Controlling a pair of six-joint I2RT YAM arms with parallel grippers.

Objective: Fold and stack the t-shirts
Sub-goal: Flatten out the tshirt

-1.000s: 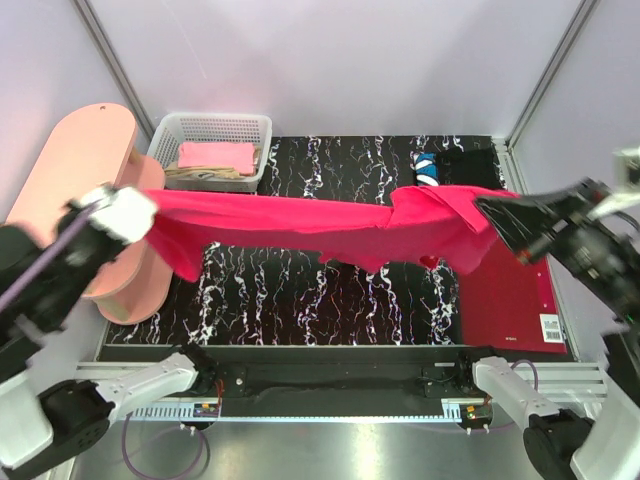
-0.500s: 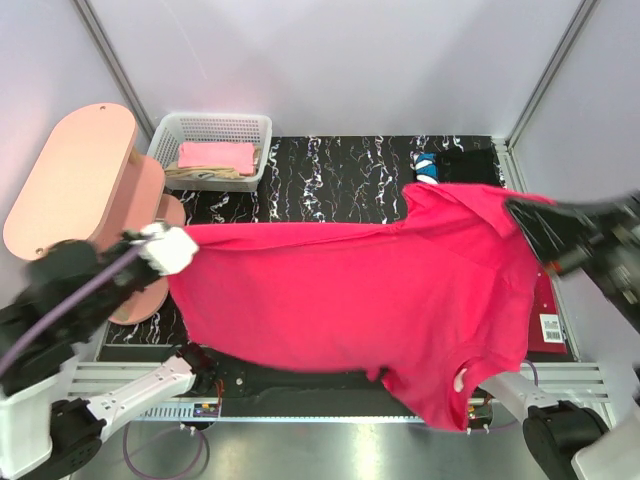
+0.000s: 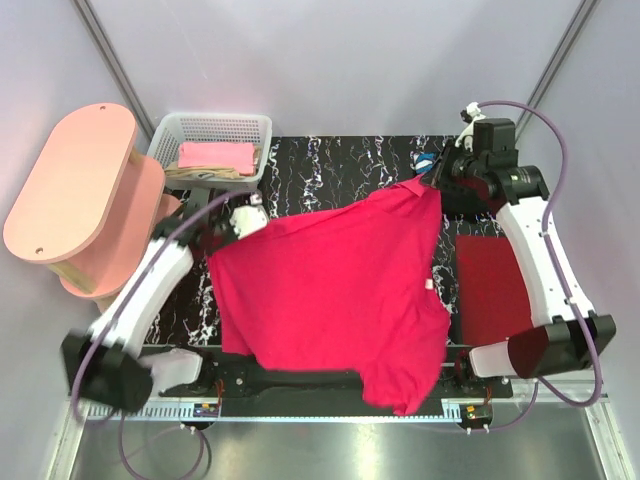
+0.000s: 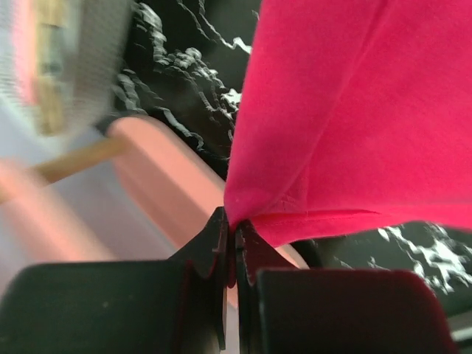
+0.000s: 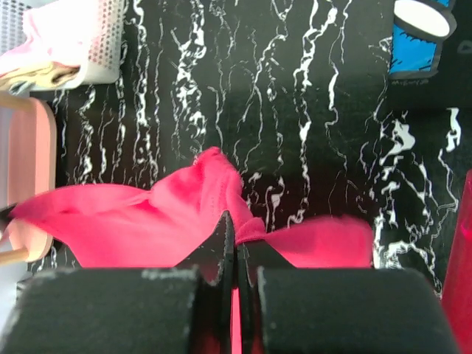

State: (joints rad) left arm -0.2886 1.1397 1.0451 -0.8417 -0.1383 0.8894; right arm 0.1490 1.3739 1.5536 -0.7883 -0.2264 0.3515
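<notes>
A crimson-red t-shirt (image 3: 335, 290) hangs spread between my two grippers over the black marbled table (image 3: 330, 160), its lower end drooping past the near edge with a small white tag (image 3: 427, 287) showing. My left gripper (image 3: 240, 222) is shut on the shirt's left corner (image 4: 243, 214). My right gripper (image 3: 440, 182) is shut on the right corner (image 5: 243, 225). A black t-shirt with a blue-white patch (image 3: 428, 166) lies at the back right, also visible as the blue patch (image 5: 417, 37) in the right wrist view. Pink and beige cloth (image 3: 215, 158) lies in the basket.
A white mesh basket (image 3: 170, 130) stands at the back left. A pink oval side table (image 3: 70, 190) is at the left, close to my left gripper. A flat dark-red rectangle (image 3: 495, 300) lies on the table's right side under my right arm.
Both arms have swung forward and down from high at the sides; the red shirt, first stretched as a band, has opened out flat and now hangs lower over the table.
</notes>
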